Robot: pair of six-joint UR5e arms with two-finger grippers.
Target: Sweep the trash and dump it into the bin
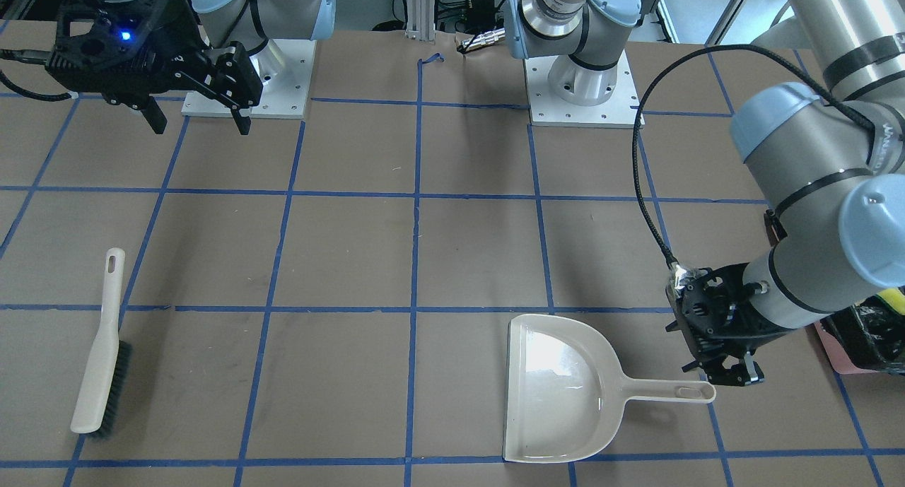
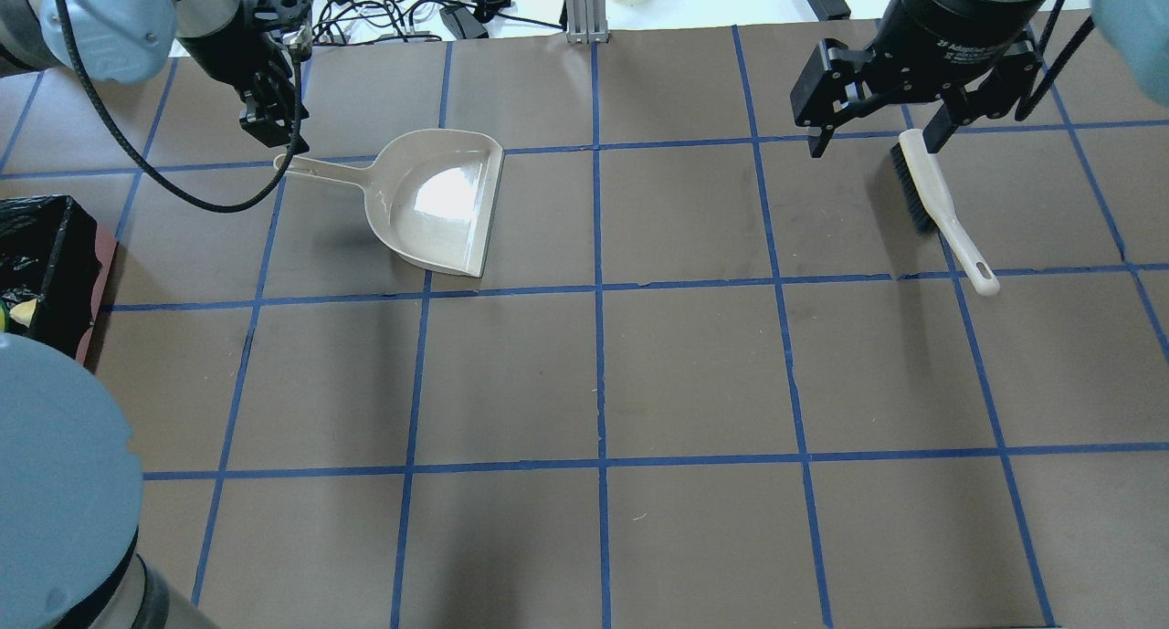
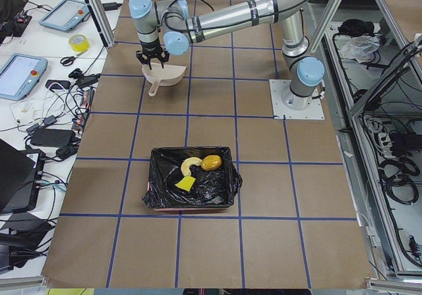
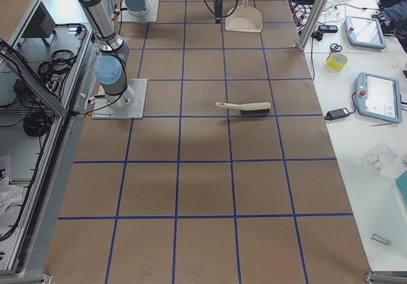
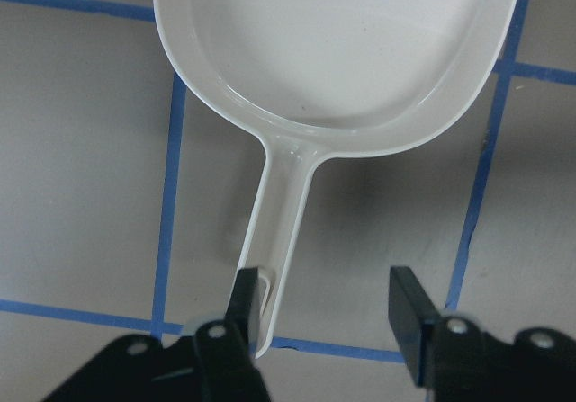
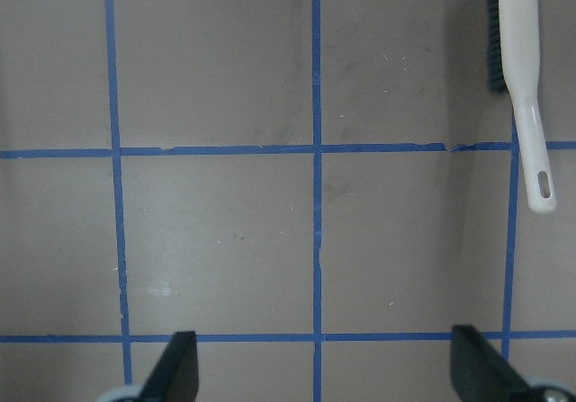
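The trash lies inside the bin (image 3: 220, 191), a box lined with black plastic: a golden-brown roll (image 3: 211, 162), a curved tan pastry piece (image 3: 188, 167) and a yellow wedge (image 3: 184, 185). The bin also shows at the left edge in the overhead view (image 2: 46, 255). The beige dustpan (image 2: 438, 200) lies empty on the table. My left gripper (image 5: 321, 285) is open high above the end of the dustpan's handle (image 5: 279, 222), which sits beside its left finger. My right gripper (image 2: 872, 147) is open and empty, high above the brush (image 2: 941, 209).
The brush (image 1: 102, 353) lies flat on the table, bristles toward the far edge from the robot. Blue tape lines grid the brown table (image 2: 603, 373). Cables and devices lie beyond the far edge (image 2: 438, 8).
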